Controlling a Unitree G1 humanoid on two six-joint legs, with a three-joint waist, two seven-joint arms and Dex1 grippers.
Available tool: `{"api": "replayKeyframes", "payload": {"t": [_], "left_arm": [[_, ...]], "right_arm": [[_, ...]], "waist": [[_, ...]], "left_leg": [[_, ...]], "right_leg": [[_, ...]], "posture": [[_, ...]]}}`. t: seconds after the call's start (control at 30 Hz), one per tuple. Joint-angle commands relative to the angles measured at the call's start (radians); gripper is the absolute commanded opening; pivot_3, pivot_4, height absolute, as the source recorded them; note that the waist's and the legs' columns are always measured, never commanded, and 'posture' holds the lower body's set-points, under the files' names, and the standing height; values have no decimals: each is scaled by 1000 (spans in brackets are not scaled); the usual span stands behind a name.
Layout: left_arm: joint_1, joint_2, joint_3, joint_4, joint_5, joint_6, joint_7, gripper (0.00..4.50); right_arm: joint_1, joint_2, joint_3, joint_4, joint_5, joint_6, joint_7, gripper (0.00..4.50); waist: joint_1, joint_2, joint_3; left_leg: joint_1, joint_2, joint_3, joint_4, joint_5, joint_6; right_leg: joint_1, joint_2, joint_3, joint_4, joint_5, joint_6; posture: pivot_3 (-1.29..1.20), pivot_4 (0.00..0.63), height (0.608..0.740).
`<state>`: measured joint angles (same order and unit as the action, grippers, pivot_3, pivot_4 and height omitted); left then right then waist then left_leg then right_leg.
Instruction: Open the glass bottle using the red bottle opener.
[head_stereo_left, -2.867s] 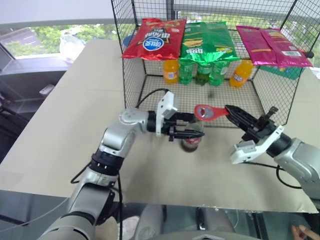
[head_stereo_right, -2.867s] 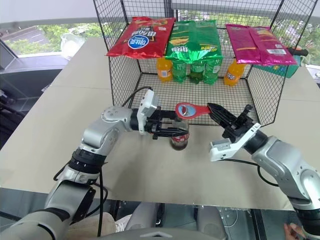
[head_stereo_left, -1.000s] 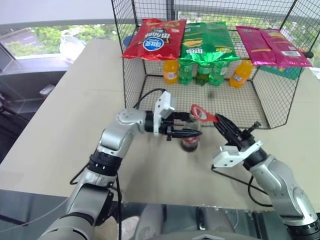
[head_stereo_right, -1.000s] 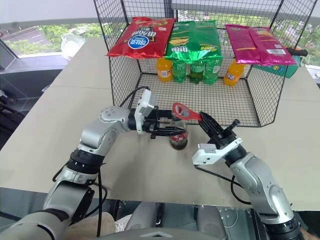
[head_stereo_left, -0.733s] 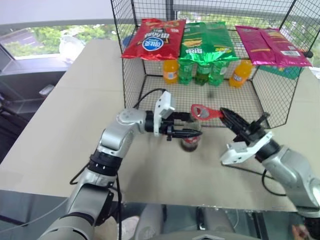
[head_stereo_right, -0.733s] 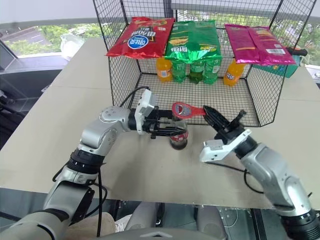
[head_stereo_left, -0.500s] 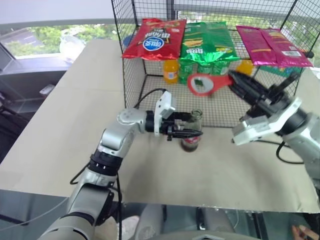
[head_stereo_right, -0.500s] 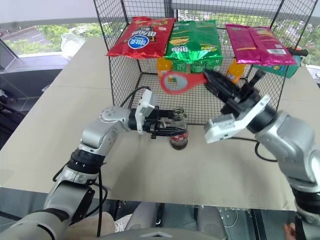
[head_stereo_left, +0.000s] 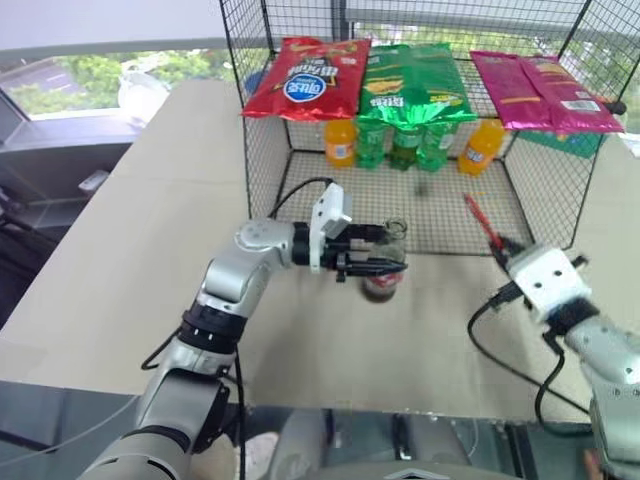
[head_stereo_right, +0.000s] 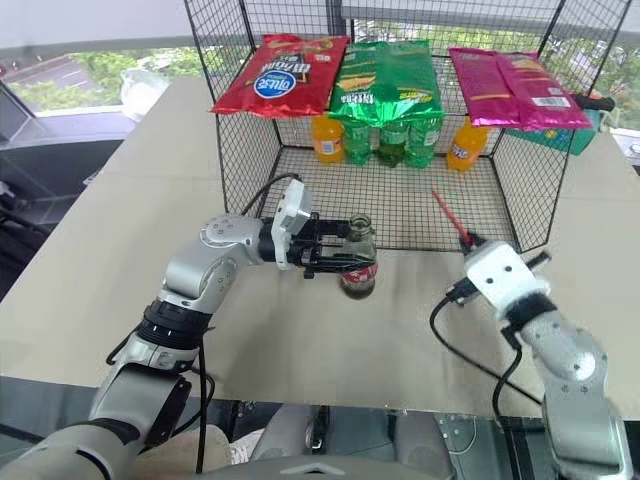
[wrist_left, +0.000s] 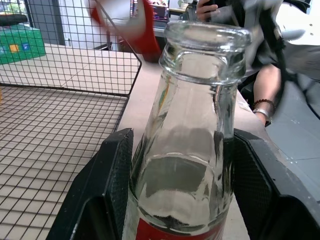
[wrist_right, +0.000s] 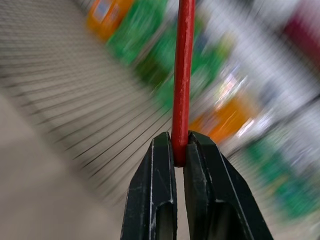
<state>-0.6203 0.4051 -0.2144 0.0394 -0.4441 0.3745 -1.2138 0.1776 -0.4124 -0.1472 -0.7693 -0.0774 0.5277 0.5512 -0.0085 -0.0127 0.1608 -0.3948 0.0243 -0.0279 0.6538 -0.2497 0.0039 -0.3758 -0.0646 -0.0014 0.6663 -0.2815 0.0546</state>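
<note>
While my left gripper reaches in level from the left, its 2 black fingers sit clamped against either side of the glass bottle, just above the red label. That bottle stands upright on the tan table, just in front of the wire cage. Its mouth is bare — the rim of clear glass shows with no cap on it. My right gripper is pinched tight on the red bottle opener, gripping it at the handle end, so the flat opener shows edge-on, a thin red line rising from between the fingertips. That hand is off to the right of the bottle, well apart from it, with the opener slanting up in front of the cage mesh. Inside the cage stand orange and green soda bottles — 3 snack bags lie across its top.
</note>
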Motion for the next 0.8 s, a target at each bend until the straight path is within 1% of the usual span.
{"api": "replayKeyframes", "payload": {"t": [0.03,0.17,0.33,0.37,0.4,0.43,0.47,0.5,0.63,0.77,0.8], "left_arm": [[8,3,7,-21,13,-12,13,2231],[11,1,10,-24,14,-13,16,2231],[19,0,11,-39,11,-8,22,2231],[20,1,12,-41,10,-7,23,2231],[22,1,13,-44,10,-7,24,2231],[23,1,13,-46,9,-7,25,2231],[25,2,13,-49,10,-8,26,2231],[26,3,13,-51,10,-11,26,2231],[25,0,20,-52,6,-19,27,2231],[16,-9,42,-54,-21,-10,32,2231],[15,-10,47,-56,-28,-5,34,2731]], "right_arm": [[-4,-11,-44,-121,186,330,79,0],[-25,-44,-95,-145,332,549,129,0],[-48,-72,-132,-120,419,665,114,0],[-55,-74,-135,-116,435,684,110,836],[-60,-77,-138,-112,444,695,103,1052],[-63,-81,-140,-109,451,702,96,1627],[-65,-85,-142,-106,454,703,86,2025],[-67,-90,-145,-105,459,704,78,2663],[-61,-140,-130,-108,452,679,51,4455],[-52,-153,-133,-112,460,635,32,4455],[-50,-158,-132,-111,459,624,29,4489]], "waist": [[-2,0,0],[-1,0,0],[0,0,0],[0,0,0],[-1,0,0],[-1,0,0],[-1,0,0],[0,0,0],[0,0,0],[-1,0,0],[-1,0,0]], "left_leg": [[0,0,0,0,0,0],[0,0,-4,0,0,0],[-2,0,-4,0,0,0],[-2,0,-4,0,0,0],[-2,0,-4,0,0,0],[-2,0,-4,0,0,0],[-2,0,-4,0,0,0],[-2,0,-4,0,0,0],[-2,-1,-4,0,0,0],[-2,-1,-3,0,0,0],[-2,-1,-3,0,0,0]], "right_leg": [[0,0,0,0,0,0],[0,0,-1,-1,0,0],[0,0,-1,-2,0,0],[0,0,-1,-2,0,0],[0,0,-1,-2,0,0],[0,0,-2,-2,0,0],[0,0,-2,-2,0,0],[0,0,-2,-2,0,0],[0,0,-2,-3,0,0],[0,0,-2,-3,0,0],[0,0,-2,-3,0,0]], "posture": [[0,150,740],[0,150,740],[0,150,740],[0,150,740],[0,150,740],[0,150,740],[0,150,740],[0,150,740],[0,150,740],[0,150,740],[0,150,740]]}}
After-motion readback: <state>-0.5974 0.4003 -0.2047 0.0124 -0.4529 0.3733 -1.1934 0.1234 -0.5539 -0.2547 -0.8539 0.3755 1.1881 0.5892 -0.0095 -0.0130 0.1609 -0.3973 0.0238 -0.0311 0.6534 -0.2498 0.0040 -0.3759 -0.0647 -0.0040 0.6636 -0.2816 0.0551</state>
